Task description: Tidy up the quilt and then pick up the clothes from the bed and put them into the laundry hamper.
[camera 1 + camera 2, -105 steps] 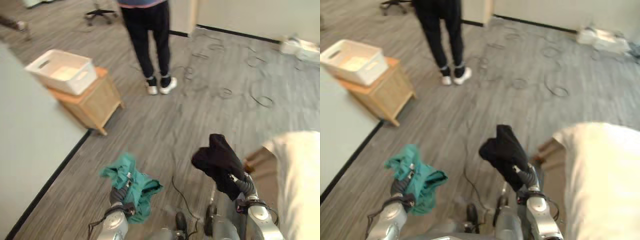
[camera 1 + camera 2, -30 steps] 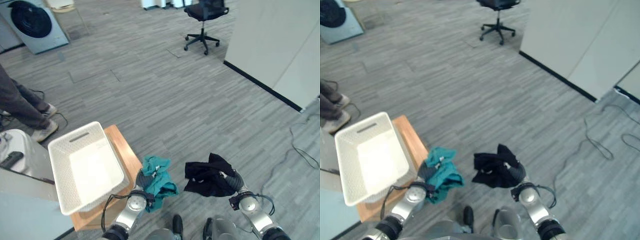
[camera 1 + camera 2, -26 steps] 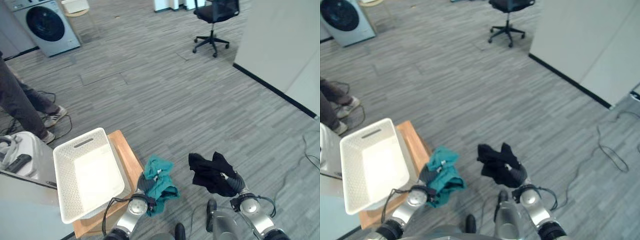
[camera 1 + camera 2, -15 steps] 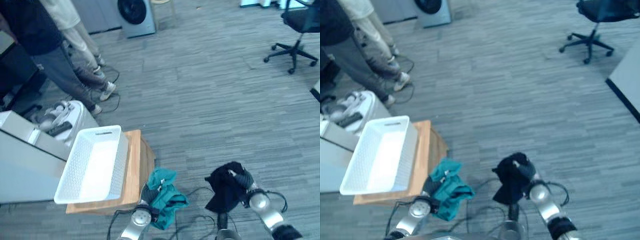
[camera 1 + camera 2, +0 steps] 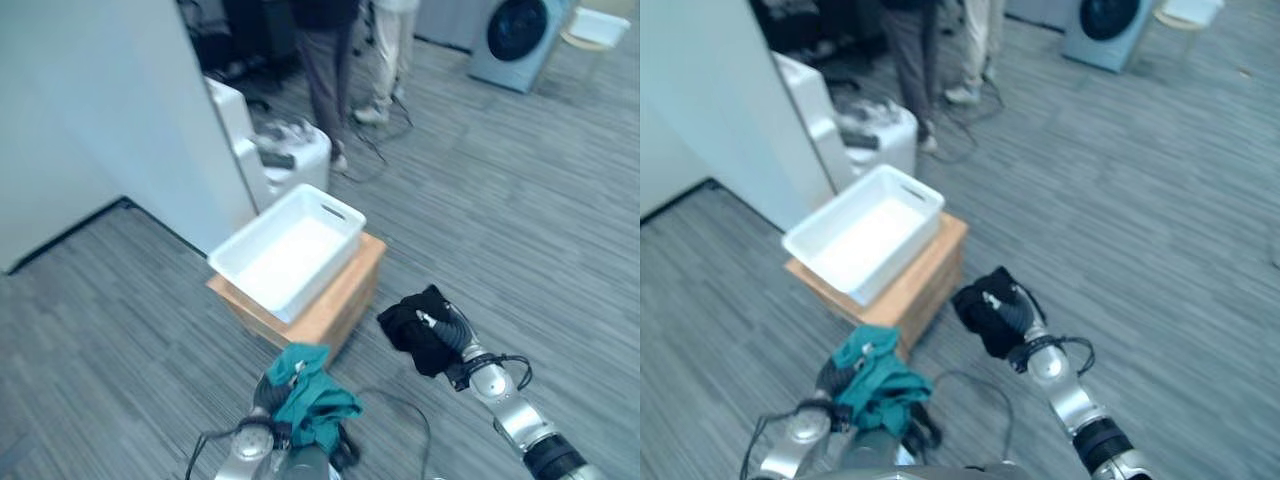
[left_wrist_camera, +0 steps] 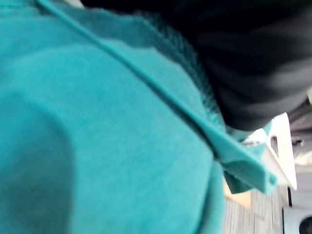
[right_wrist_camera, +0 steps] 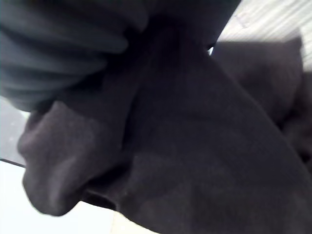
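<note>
A crumpled teal cloth garment [image 5: 312, 402] is gripped in the left hand [image 5: 268, 398], whose fingers are curled into the bunched fabric, and a crumpled black cloth garment [image 5: 415, 331] is clutched in the right hand [image 5: 452, 333] in the same way. Both are carried clear of the grey striped floor [image 5: 520, 250], apparently so that no loose fabric drags; in each wrist view the cloth is pressed close against the camera. The teal bundle is seen at about 6 o'clock in the head views, the black one at about 4 o'clock, well apart from each other.

The white perforated plastic laundry hamper [image 5: 290, 250] is placed near the centre, open side up and apparently empty, on a low light-wood cabinet [image 5: 340, 295] serving as its worktop. Its raised position is judged to let garments be dropped in over the rim from above. The black garment is held just beside the cabinet's near corner; the teal one is nearer the robot, short of the cabinet.

Open floor is left at 3 o'clock. At 10 o'clock a pale partition wall [image 5: 110, 110] closes that side, and at 12 o'clock a white box-like unit [image 5: 275, 150] and two standing persons' legs [image 5: 325, 70] are found behind the hamper, so the near side is judged the clear approach. A front-loading washing machine [image 5: 515, 35] is seen at 1 o'clock.
</note>
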### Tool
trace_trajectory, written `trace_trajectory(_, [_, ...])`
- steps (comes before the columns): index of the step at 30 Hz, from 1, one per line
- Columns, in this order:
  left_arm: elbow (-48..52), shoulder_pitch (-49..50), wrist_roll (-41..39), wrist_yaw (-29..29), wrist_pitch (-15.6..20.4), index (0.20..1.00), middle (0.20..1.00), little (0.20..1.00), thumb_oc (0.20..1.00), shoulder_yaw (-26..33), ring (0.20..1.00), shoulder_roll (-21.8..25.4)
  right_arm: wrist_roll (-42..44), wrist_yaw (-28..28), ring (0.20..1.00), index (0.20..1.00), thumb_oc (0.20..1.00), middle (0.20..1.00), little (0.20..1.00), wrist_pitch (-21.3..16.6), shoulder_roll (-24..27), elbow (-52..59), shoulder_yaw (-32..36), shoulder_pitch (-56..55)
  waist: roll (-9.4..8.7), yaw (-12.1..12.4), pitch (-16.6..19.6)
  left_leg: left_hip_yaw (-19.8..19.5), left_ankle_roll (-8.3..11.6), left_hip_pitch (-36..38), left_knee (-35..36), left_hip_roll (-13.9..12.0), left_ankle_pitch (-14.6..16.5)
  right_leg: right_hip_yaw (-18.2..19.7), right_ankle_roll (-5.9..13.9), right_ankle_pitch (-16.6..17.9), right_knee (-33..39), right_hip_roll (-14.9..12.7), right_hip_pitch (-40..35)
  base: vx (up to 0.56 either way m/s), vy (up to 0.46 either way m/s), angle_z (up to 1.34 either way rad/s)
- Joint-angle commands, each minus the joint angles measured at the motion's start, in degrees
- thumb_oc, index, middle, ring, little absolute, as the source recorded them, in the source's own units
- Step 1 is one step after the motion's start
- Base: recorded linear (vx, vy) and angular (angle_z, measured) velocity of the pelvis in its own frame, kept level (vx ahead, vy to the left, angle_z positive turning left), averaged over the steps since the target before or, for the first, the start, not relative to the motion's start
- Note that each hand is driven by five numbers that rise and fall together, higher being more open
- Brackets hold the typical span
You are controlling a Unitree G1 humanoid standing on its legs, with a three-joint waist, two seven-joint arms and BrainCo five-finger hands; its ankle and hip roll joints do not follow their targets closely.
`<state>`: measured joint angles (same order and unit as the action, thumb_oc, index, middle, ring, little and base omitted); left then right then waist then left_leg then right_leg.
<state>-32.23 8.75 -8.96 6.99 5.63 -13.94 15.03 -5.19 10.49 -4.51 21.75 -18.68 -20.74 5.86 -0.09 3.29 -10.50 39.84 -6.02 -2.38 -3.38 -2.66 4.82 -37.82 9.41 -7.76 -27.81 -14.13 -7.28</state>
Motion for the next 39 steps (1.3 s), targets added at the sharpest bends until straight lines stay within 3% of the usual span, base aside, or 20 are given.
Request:
trace_trajectory(1, [4.40,-2.35,0.16,0.42,1.71,0.200,0.200,0.200,0.200,-0.93,0.200,4.12,-1.97,0.68,0.200,0.200,0.200,0.200,0.200,-3.05,-0.71,4.05,2.58,3.33,-2.00,-0.36,-0.61,-6.18,2.32,8.36,6.61,0.62,0.22,8.19,5.59,12.97,-2.10,0.45,3.37,0.32,-0.029,1.48])
trace_trajectory(2, [5.28,-2.33,0.92,0.93,1.88,0.200,0.200,0.200,0.200,-0.49,0.200,4.99,-1.89,0.95,0.200,0.200,0.200,0.200,0.200,-2.99,-0.44,5.09,3.57,1.95,-1.33,-2.12,-1.37,-9.89,2.36,10.22,8.11,0.51,0.22,14.44,5.59,11.53,-6.87,-0.11,8.77,0.32,-0.080,0.99])
trace_trajectory(3, [5.47,-2.16,0.93,0.86,2.03,0.200,0.200,0.200,0.200,-0.27,0.200,5.28,-1.78,1.10,0.200,0.200,0.200,0.200,0.200,-2.94,-0.15,5.47,4.35,1.32,-1.13,-2.68,-1.67,-11.67,2.65,10.64,8.30,0.31,0.25,16.88,5.53,10.19,-5.42,0.12,10.15,0.28,-0.129,1.26])
trace_trajectory(7, [6.50,-1.35,1.23,0.25,2.25,0.200,0.200,0.200,0.200,0.13,0.200,6.48,-1.14,2.23,0.200,0.200,0.200,0.200,0.200,-2.82,1.22,7.14,7.13,-0.68,-0.92,-4.48,-2.08,-16.80,4.31,10.83,8.38,-0.16,0.37,22.56,2.83,6.12,6.54,1.14,11.18,0.16,-0.183,1.26])
trace_trajectory(8, [6.62,-1.21,1.68,0.05,2.30,0.200,0.200,0.200,0.200,0.27,0.200,6.91,-0.99,2.69,0.200,0.200,0.200,0.200,0.200,-2.81,1.54,7.45,7.87,-0.72,-0.92,-4.70,-2.04,-17.22,4.81,10.28,8.38,-0.78,-0.77,24.20,1.23,7.14,13.22,1.21,11.39,0.34,-0.482,1.48])
trace_trajectory(9, [6.32,-1.05,2.21,-0.04,2.57,0.200,0.200,0.200,0.200,0.79,0.200,7.45,-0.77,3.84,0.200,0.200,0.200,0.200,0.200,-2.70,2.10,8.87,9.95,-0.73,-1.11,-5.42,-1.61,-20.80,6.36,10.61,8.38,-1.47,-0.07,30.01,1.07,9.63,24.64,-0.68,11.55,0.27,-0.398,1.34])
trace_trajectory(10, [6.32,-1.05,2.21,-0.04,2.57,0.200,0.200,0.200,0.200,0.77,0.200,7.45,-0.77,3.83,0.200,0.200,0.200,0.200,0.200,-2.67,2.10,8.91,9.97,-0.77,-1.08,-5.49,-1.65,-20.88,6.35,10.67,8.38,-1.49,-0.04,29.86,1.10,9.82,25.02,-0.66,11.26,0.39,-0.389,0.99])
trace_trajectory(12, [5.79,-2.56,2.27,0.28,2.79,0.200,0.200,0.200,0.200,2.75,0.200,8.74,-0.97,4.78,0.200,0.200,0.200,0.200,0.200,-2.73,2.80,12.78,13.09,-1.43,-1.18,-6.44,-1.65,-26.24,9.17,12.39,8.38,-4.31,1.31,38.25,2.30,14.23,32.81,-5.68,14.10,0.48,-0.530,1.11])
trace_trajectory(13, [5.67,-2.68,2.51,0.25,2.98,0.200,0.200,0.200,0.200,3.03,0.200,9.15,-0.96,4.75,0.200,0.200,0.200,0.200,0.200,-2.81,2.85,13.91,13.47,-1.45,-1.36,-6.41,-1.64,-27.20,9.87,12.55,8.38,-5.07,1.20,39.21,2.73,14.89,32.81,-6.47,15.09,0.38,-0.463,1.59])
trace_trajectory(16, [4.28,-2.86,2.85,0.70,3.12,0.200,0.200,0.200,0.200,4.07,0.200,10.18,-2.44,4.81,0.200,0.200,0.200,0.200,0.200,-3.07,4.12,15.77,13.71,-0.24,-2.20,-6.83,-1.63,-28.98,11.45,14.49,8.38,-7.36,1.70,39.89,3.44,16.60,32.61,-7.43,14.58,0.33,-0.494,1.43])
trace_trajectory(17, [2.60,-2.33,2.14,0.73,3.29,0.200,0.200,0.200,0.200,5.28,0.200,10.42,-4.44,4.61,0.200,0.200,0.200,0.200,0.200,-3.61,4.93,18.24,13.24,1.55,-3.53,-6.57,-1.47,-30.13,13.31,15.59,8.38,-9.59,0.93,40.40,4.67,16.75,31.06,-6.17,13.84,0.42,-0.627,0.71])
trace_trajectory(22, [0.82,-2.12,0.63,1.11,3.62,0.200,0.200,0.200,0.200,6.17,0.200,9.42,-6.77,4.77,0.200,0.200,0.200,0.200,0.200,-4.55,8.22,21.18,11.40,7.68,-3.07,-6.63,-0.31,-29.50,15.75,14.57,8.38,-14.20,-3.74,37.44,4.76,13.59,32.81,-1.82,10.42,0.23,-0.442,0.51])
trace_trajectory(23, [0.27,-2.74,0.17,1.31,3.44,0.200,0.200,0.200,0.200,6.18,0.200,8.29,-7.31,5.06,0.200,0.200,0.200,0.200,0.200,-4.69,10.82,22.33,10.83,10.20,-2.36,-7.82,0.37,-23.01,15.96,12.59,8.38,-16.74,-9.61,33.58,4.18,11.57,32.81,-0.59,8.85,0.10,-0.283,0.55])
trace_trajectory(24, [0.27,-2.74,0.17,1.31,3.44,0.200,0.200,0.200,0.200,6.20,0.200,8.28,-7.31,5.07,0.200,0.200,0.200,0.200,0.200,-4.70,10.83,22.32,10.82,10.22,-2.34,-7.84,0.41,-23.03,15.97,12.54,8.38,-16.77,-9.62,33.57,4.17,11.57,32.81,-0.57,8.88,0.11,-0.344,1.26])
trace_trajectory(25, [0.20,-2.02,0.27,0.86,2.90,0.200,0.200,0.200,0.200,6.68,0.200,7.52,-8.45,4.94,0.200,0.200,0.200,0.200,0.200,-4.23,12.90,23.32,10.13,10.82,-2.39,-9.21,0.53,-12.90,15.36,12.31,7.38,-17.32,-11.47,30.37,2.42,9.65,32.81,0.09,6.86,0.15,-0.208,1.08])
trace_trajectory(27, [0.38,-1.35,0.39,0.44,2.80,0.200,0.200,0.200,0.200,6.96,0.200,7.10,-8.60,4.75,0.200,0.200,0.200,0.200,0.200,-4.12,13.30,24.30,9.97,10.86,-2.30,-9.16,0.47,-12.69,15.03,12.39,6.04,-15.77,-9.14,30.15,2.29,8.22,32.81,0.46,5.59,0.15,-0.188,0.40])
trace_trajectory(28, [-0.22,-0.37,0.77,-0.11,2.54,0.200,0.200,0.200,0.200,7.18,0.200,5.97,-9.23,4.01,0.200,0.200,0.200,0.200,0.200,-4.20,14.04,26.28,10.03,11.27,-2.40,-8.80,0.12,-12.24,13.24,10.82,3.52,-11.90,-5.33,29.24,1.22,7.64,32.81,1.45,4.39,-0.01,-0.214,0.07])
trace_trajectory(30, [-0.95,-0.37,0.67,-0.19,2.51,0.200,0.200,0.200,0.200,6.78,0.200,5.57,-8.86,4.03,0.200,0.200,0.200,0.200,0.200,-4.43,15.02,26.69,10.89,11.78,-3.28,-8.22,-0.58,-12.55,11.42,6.18,-0.85,-9.13,-3.84,27.72,0.22,8.17,32.81,1.74,4.20,-0.05,-0.232,0.02])
trace_trajectory(35, [-0.96,1.48,1.25,-1.67,1.76,0.200,0.200,0.200,0.200,6.52,0.200,5.39,-9.14,3.76,0.200,0.200,0.200,0.200,0.200,-3.86,16.32,25.16,10.19,14.10,-2.50,-7.72,-0.99,-10.96,11.91,8.03,3.31,-7.84,-4.00,26.07,0.34,7.41,32.81,2.80,3.62,0.06,-0.062,0.18])
trace_trajectory(39, [-2.14,0.47,2.07,-1.67,1.12,0.200,0.200,0.200,0.200,6.28,0.200,6.06,-7.32,2.72,0.200,0.200,0.200,0.200,0.200,-3.43,16.18,21.31,8.69,15.26,-2.37,-7.30,-0.86,-10.23,12.80,9.47,8.03,-8.89,-7.02,23.68,0.32,7.69,32.81,3.46,3.81,0.03,-0.060,0.18])
